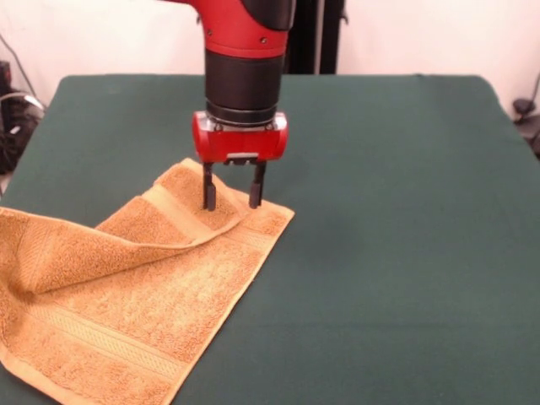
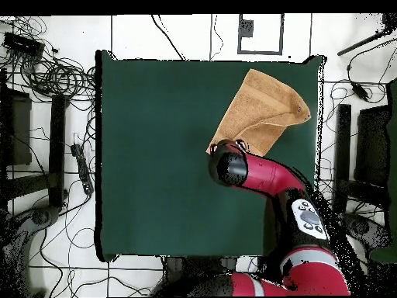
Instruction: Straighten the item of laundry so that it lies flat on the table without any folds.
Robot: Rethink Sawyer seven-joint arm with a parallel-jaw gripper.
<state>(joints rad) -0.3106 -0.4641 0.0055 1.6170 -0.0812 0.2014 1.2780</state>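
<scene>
One corner flap of the towel is lying folded over, and the gripper, fingers spread, is straddling its edge; next, pinching and drawing it outward across the table.

Nubby terry towel, matt green table cloth, glossy plastic claw housing

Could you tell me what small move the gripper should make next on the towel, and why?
Probably close the gripper on the folded-over flap: its open fingers straddle the edge of the towel where one corner lies doubled over, so gripping there would let the arm peel the fold back across the table.
</scene>
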